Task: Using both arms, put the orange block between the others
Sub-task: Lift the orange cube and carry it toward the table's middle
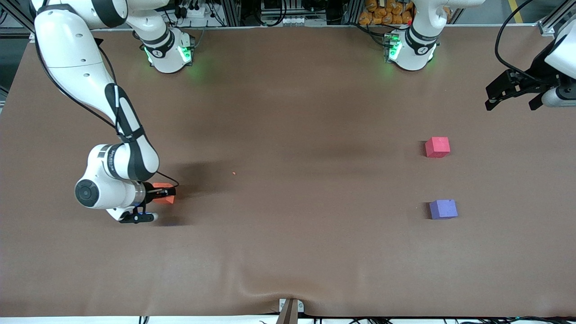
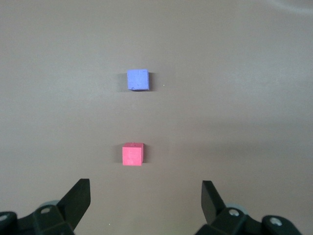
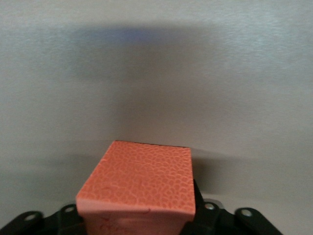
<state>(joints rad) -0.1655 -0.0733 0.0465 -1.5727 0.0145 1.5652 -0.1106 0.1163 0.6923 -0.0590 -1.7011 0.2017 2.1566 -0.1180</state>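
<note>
We find the orange block [image 1: 163, 192] on the brown tabletop [image 1: 288, 252] near the edge at the right arm's end, roughly midway between the robots' edge and the front camera's edge. The right gripper [image 1: 167, 192] is down at it, and its jaws stand on either side of the cube; in the right wrist view the orange block [image 3: 139, 183] fills the space between the black fingers. We judge that the fingers are closing on it, though we cannot tell whether the grip is firm yet, and the block looks to be resting on the table.

The other two cubes sit well apart from it, toward the left arm's end. The red-pink cube [image 1: 437, 147] lies farther from the front camera, the purple cube [image 1: 443, 209] nearer, with a bare gap between them wide enough, we judge, for a third cube. That gap is the goal.

The left gripper [image 1: 513, 94] hangs in the air over the tabletop's edge at its own end, jaws spread wide and holding nothing. The left wrist view looks down on the red-pink cube [image 2: 132, 154] and the purple cube [image 2: 138, 80] in line. We take it that this arm waits because the gap lies on its side: the right arm would bring the block toward the middle of the tabletop for the left to take.
</note>
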